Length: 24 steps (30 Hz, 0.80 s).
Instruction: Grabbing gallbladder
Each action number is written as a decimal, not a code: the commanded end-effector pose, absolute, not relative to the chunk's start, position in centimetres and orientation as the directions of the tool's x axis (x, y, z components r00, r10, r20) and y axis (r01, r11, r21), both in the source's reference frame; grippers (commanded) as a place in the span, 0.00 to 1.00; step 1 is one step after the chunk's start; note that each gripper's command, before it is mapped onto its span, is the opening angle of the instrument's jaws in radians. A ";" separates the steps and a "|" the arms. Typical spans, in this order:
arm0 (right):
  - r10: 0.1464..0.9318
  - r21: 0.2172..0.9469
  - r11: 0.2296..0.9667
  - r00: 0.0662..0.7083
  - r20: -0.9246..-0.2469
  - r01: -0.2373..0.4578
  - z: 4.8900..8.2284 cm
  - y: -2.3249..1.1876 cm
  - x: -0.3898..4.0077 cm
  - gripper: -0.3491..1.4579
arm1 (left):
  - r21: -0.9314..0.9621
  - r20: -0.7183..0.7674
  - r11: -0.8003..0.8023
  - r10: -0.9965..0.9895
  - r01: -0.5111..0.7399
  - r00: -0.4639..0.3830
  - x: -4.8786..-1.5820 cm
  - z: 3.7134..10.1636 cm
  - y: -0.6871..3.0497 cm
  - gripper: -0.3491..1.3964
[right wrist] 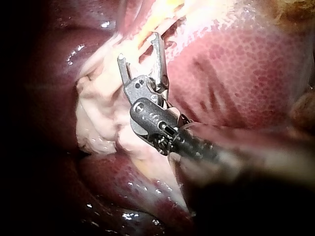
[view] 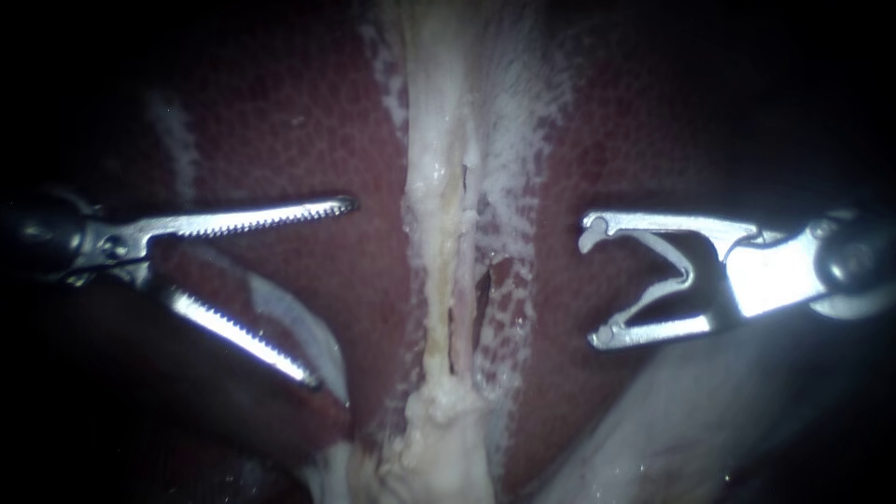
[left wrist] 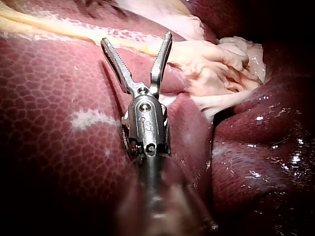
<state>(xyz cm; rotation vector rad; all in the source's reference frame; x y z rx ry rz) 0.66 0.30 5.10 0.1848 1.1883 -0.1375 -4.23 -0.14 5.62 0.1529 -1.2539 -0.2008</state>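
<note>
Mottled red liver (view: 308, 140) fills the field, its edges lost in darkness. The gallbladder (view: 653, 420), a smooth grey sheet cut off at the lower edge and hard to make out, lies below the right instrument (view: 595, 283). A pale strand (view: 439, 233) runs between that instrument and the left instrument (view: 331, 291). Both sets of jaws gape, the left empty, the right holding an open clip.

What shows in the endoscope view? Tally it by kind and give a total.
instruments, jaws open: 2, the left instrument and the right instrument
liver: 1
pale central tissue strip: 1
smooth pale tissue, possibly the gallbladder: 1
open clip, in the right instrument's jaws: 1
Total: 6
</note>
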 end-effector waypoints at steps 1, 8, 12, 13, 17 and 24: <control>-0.009 0.071 0.977 0.368 -0.930 0.204 5.10 0.30 0.66 0.52 | 0.224 0.926 0.972 -0.234 0.067 0.298 -4.23 5.61 -0.13 0.89; -0.010 0.070 0.977 0.368 -0.930 0.204 5.11 0.30 0.66 0.52 | 0.413 0.853 0.895 -0.445 0.169 0.273 -4.20 5.52 -0.01 0.86; -0.011 0.070 0.977 0.368 -0.930 0.204 5.12 0.29 0.66 0.52 | 0.466 0.820 0.857 -0.512 0.218 0.258 -4.29 5.50 0.06 0.82; -0.011 0.069 0.977 0.368 -0.930 0.204 5.12 0.29 0.67 0.52 | 0.475 0.813 0.850 -0.523 0.229 0.255 -4.35 5.51 0.07 0.82; -0.011 0.069 0.977 0.368 -0.930 0.204 5.12 0.29 0.67 0.52 | 0.518 0.783 0.814 -0.575 0.262 0.239 -4.53 5.57 0.10 0.80; -0.011 0.069 0.977 0.368 -0.930 0.204 5.12 0.28 0.67 0.52 | 0.559 0.751 0.777 -0.622 0.289 0.221 -4.68 5.63 0.11 0.74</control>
